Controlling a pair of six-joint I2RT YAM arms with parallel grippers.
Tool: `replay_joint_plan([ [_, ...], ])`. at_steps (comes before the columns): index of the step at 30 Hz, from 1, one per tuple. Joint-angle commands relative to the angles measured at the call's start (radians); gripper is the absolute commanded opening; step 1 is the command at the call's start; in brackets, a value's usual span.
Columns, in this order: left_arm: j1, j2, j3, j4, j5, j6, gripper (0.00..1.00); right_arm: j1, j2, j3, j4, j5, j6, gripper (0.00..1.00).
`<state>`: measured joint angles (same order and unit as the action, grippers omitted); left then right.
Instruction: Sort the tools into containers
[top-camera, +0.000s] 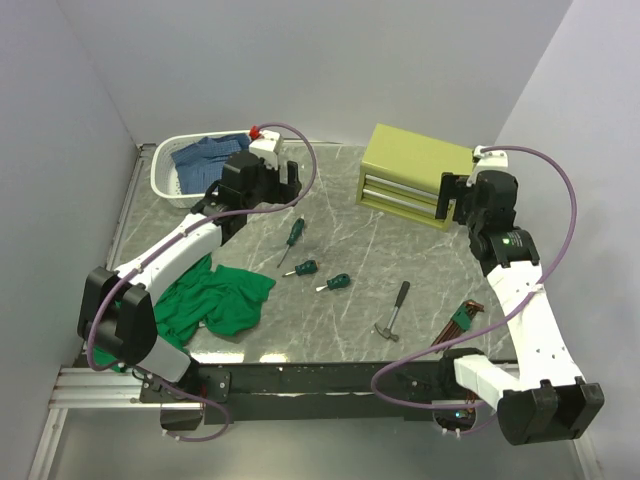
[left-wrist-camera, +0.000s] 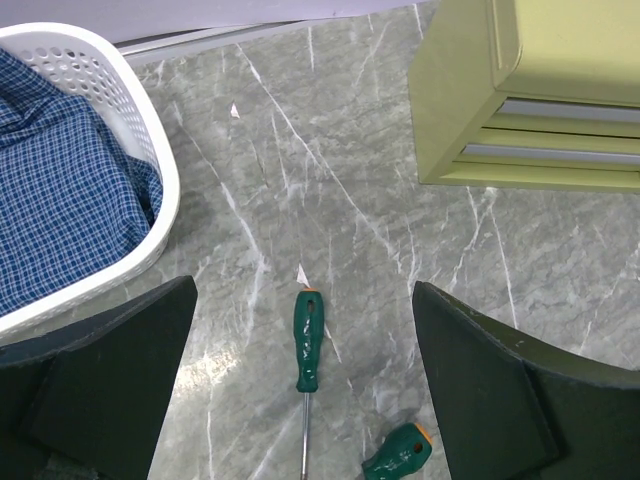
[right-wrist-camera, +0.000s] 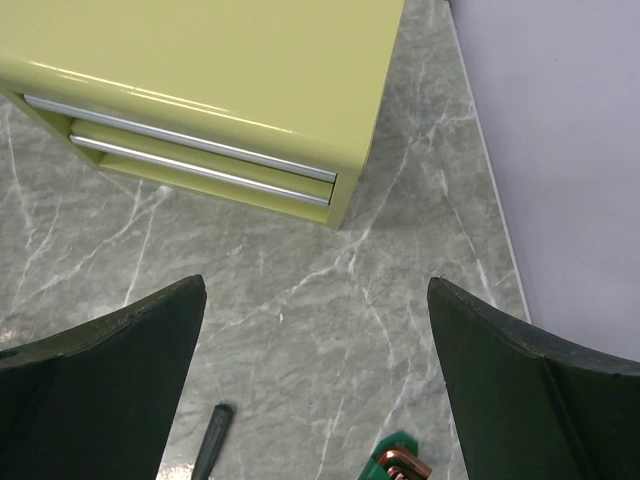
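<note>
The olive-yellow tool chest (top-camera: 410, 172) stands at the back right with its silver-fronted drawers closed. A long green-handled screwdriver (top-camera: 292, 238), two stubby ones (top-camera: 303, 269) (top-camera: 337, 283), a black-handled hammer (top-camera: 394, 312) and a hex-key set (top-camera: 462, 322) lie on the marble table. My left gripper (top-camera: 283, 180) is open and empty above the table, with the long screwdriver (left-wrist-camera: 309, 342) below it between the fingers. One stubby screwdriver (left-wrist-camera: 400, 452) shows there too. My right gripper (top-camera: 450, 200) is open and empty, hovering just in front of the chest (right-wrist-camera: 230, 70). The hammer handle tip (right-wrist-camera: 212, 440) and hex keys (right-wrist-camera: 400, 466) show below it.
A white lattice basket (top-camera: 165, 172) with blue checked cloth (left-wrist-camera: 60, 190) stands at the back left, close to my left gripper. A green cloth (top-camera: 215, 300) lies at the front left. Walls close in the table on the left, back and right.
</note>
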<state>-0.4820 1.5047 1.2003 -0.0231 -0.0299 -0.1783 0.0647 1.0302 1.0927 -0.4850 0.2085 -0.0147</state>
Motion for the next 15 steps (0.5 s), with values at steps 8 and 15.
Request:
replay_joint_plan([
  [8, -0.003, 0.032, 0.068, 0.026, 0.076, -0.036, 0.96, -0.011, 0.137, 0.171, 0.121, 0.184, 0.001, 1.0],
  [15, -0.015, 0.066, 0.081, 0.035, 0.126, -0.064, 0.93, -0.023, 0.306, 0.323, 0.138, 0.19, 0.106, 0.7],
])
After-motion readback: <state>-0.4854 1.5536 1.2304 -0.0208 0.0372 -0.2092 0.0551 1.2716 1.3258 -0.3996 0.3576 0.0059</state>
